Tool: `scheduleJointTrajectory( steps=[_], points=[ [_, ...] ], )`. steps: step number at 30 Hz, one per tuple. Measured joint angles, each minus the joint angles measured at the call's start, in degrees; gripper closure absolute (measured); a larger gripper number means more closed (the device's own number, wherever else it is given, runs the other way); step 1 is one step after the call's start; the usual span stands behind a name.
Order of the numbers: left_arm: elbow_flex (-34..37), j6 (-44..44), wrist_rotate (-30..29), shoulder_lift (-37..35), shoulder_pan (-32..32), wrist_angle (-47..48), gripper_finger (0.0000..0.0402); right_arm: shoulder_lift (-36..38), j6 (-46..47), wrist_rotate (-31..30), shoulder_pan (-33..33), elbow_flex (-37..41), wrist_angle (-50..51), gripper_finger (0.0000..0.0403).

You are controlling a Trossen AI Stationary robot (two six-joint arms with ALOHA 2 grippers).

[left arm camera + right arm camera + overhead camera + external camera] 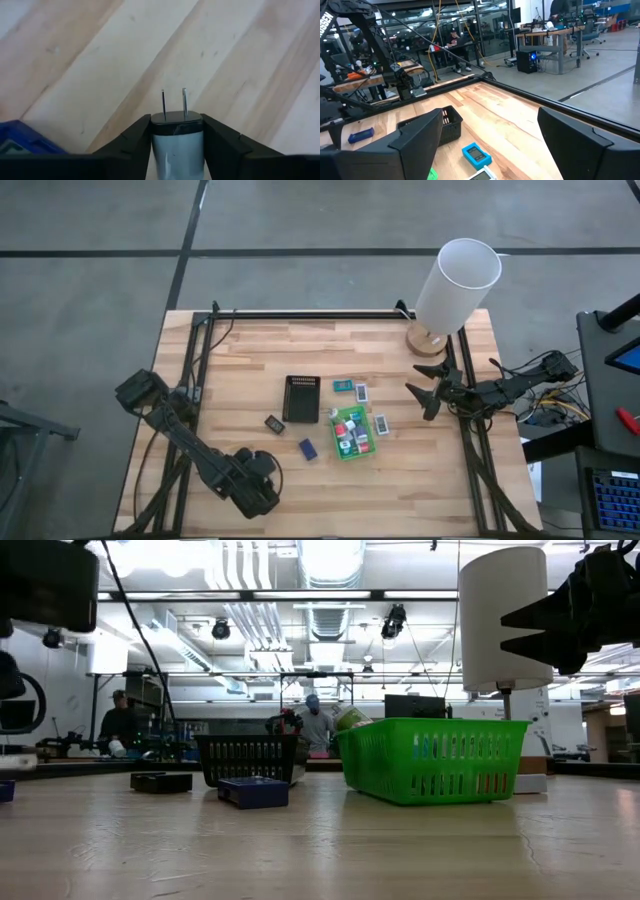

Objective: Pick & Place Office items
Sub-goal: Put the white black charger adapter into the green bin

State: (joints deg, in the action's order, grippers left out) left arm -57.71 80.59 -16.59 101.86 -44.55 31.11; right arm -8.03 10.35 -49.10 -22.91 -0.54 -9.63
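Note:
My left gripper [268,470] is at the table's near left and is shut on a small plug adapter [177,145], pale grey with a black end and two metal prongs. A blue piece [25,140] shows beside it. The green tray [352,448] at the table's middle holds several small white, red and teal pieces. The black ribbed tray [300,398] stands to its left. Loose on the wood lie a teal piece [342,386], two white packets [361,391] [380,423], a dark block [274,423] and a dark blue block [308,448]. My right gripper [422,392] hangs open above the table's right side, touching nothing. My left gripper pinches the plug adapter's grey body [177,150] between its two fingers, one on each side, just behind the black pronged end [176,117]. The prongs [173,102] point away from the gripper, along the fingers. Whether the adapter is lifted off the wood I cannot tell.
A lamp with a tall white shade [456,280] and a wooden foot [428,340] stands at the far right corner, close to my right arm. Black rails run along the table's left, far and right edges. Bare wood lies near the front edge [320,860]. People are at benches in the room behind.

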Motion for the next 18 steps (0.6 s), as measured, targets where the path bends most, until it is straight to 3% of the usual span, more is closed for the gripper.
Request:
scheduleJointTrajectory(
  steps=[8, 18],
  points=[
    [0.0, -4.23, -7.39, -3.77, 1.36, -0.39, 0.0253, 0.02, 0.0, -0.02, 0.02, 0.0, -0.02, 0.0082],
    [-0.17, -17.23, -12.09, -7.62, 6.73, -1.44, 0.025, 0.02, 0.0, -0.02, 0.02, 0.0, -0.02, 0.0078]
  ],
)
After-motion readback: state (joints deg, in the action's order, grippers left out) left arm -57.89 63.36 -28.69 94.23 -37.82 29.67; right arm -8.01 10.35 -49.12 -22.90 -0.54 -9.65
